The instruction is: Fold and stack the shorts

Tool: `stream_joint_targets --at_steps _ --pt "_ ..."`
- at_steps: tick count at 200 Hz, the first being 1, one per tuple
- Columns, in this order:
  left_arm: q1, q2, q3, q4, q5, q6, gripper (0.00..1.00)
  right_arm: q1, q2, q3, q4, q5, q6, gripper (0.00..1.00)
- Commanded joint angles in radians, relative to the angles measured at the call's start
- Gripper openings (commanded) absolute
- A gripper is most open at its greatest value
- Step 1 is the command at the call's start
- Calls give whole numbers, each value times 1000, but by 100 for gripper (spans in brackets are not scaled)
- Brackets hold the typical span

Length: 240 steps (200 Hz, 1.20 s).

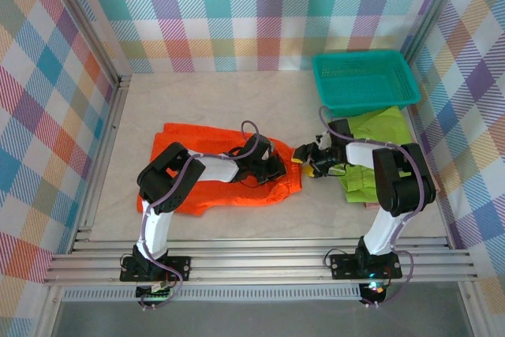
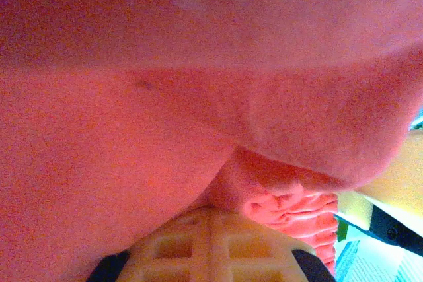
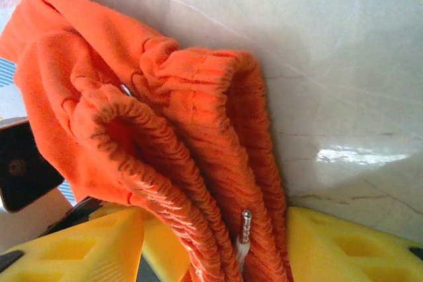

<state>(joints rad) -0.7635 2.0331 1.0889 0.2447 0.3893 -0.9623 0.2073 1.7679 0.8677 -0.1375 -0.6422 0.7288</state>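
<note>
Orange shorts (image 1: 207, 183) are lying centre-left in the top view. Left gripper (image 1: 271, 169) is pinching their cloth, fully closed; right gripper (image 1: 303, 155) is straddling the bunched waistband (image 3: 198, 130), jaws half apart. Pulling before those jaws are biting risks the waistband slipping free.

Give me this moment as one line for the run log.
orange shorts: spread out, unfolded | left end effector: shut on their fabric | right end effector: straddling waistband, grip unclear | green shorts: beside basket
</note>
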Motion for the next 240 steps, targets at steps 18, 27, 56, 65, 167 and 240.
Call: stream_joint_targets --at_steps 18,27,56,65,167,240 --pt "-3 48 -58 -143 -53 -9 0 80 53 -21 118 -113 27 58" --pt "-3 47 -58 -142 -53 -9 0 87 59 -21 122 -113 30 58" --pt "-2 45 -53 -140 -52 -9 0 116 80 -16 132 -110 38 56" --pt "-3 47 -52 -140 -52 -9 0 122 86 -16 137 -111 44 53" --pt "43 -172 -93 -143 -102 -7 8 127 -15 109 -181 66 -175 0" --pt "191 -605 -143 -506 -224 188 52 127 -135 465 -798 429 -533 0"
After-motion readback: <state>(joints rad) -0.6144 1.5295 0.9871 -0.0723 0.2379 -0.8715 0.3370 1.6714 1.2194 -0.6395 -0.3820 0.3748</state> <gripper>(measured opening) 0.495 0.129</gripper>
